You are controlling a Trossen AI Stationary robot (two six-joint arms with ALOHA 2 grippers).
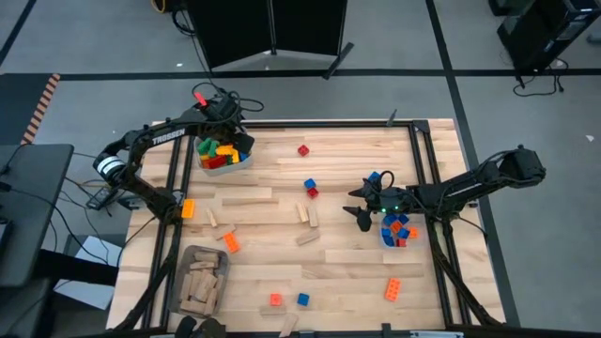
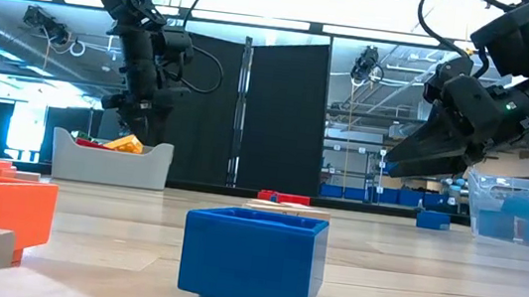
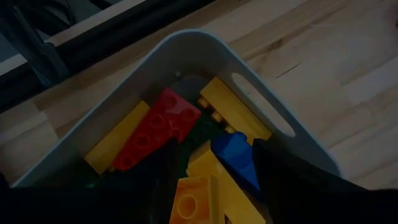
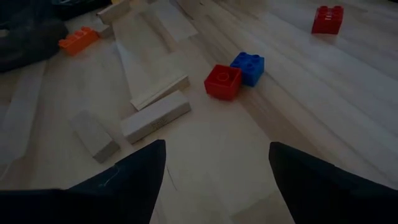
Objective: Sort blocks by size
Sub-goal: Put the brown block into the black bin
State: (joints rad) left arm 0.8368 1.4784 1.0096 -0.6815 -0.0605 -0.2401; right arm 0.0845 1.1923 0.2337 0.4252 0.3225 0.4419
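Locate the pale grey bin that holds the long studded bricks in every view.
High view: the pale grey plastic bin sits at the table's far left corner, under the left pincer.
Low view: at left in the background, below the left arm.
Left wrist view: fills the middle, rim at.
Right wrist view: not in it.
Shared landmark: the long yellow studded brick inside it, seen also at.

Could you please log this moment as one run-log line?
left claw: open, over grey bin of bricks | right claw: open, empty, beside clear bin | loose blocks: on table
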